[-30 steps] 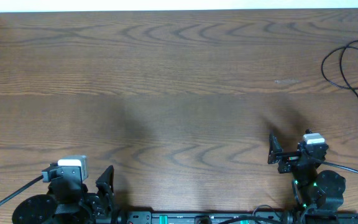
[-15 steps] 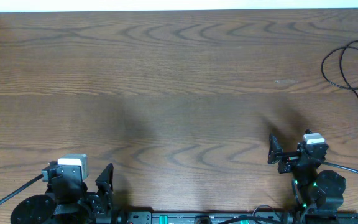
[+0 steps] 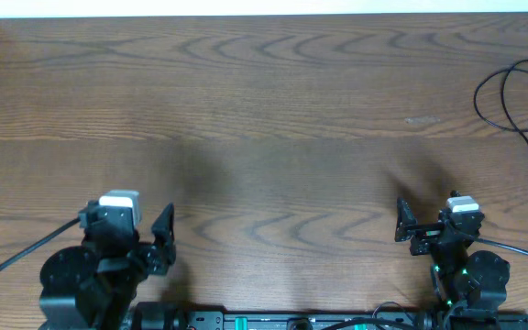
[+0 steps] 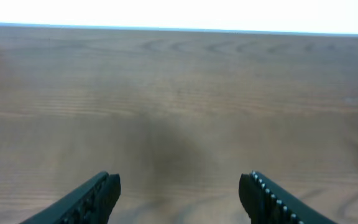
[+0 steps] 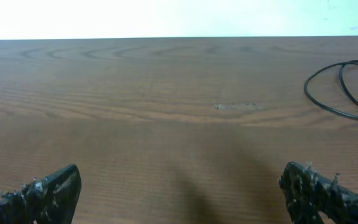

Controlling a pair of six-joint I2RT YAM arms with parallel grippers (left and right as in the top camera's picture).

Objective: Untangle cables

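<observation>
Wood-grain table (image 3: 273, 110) — white strip (image 3: 273, 7) beyond.

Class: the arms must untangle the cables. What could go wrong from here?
1. The cables run off the overhead view's right edge, so a pull might snag on a hidden part.
2. They lie flat on the table; the open right gripper may scrape wood or miss.
3. The left gripper sits far away; reaching across could clash with the right gripper.
</observation>
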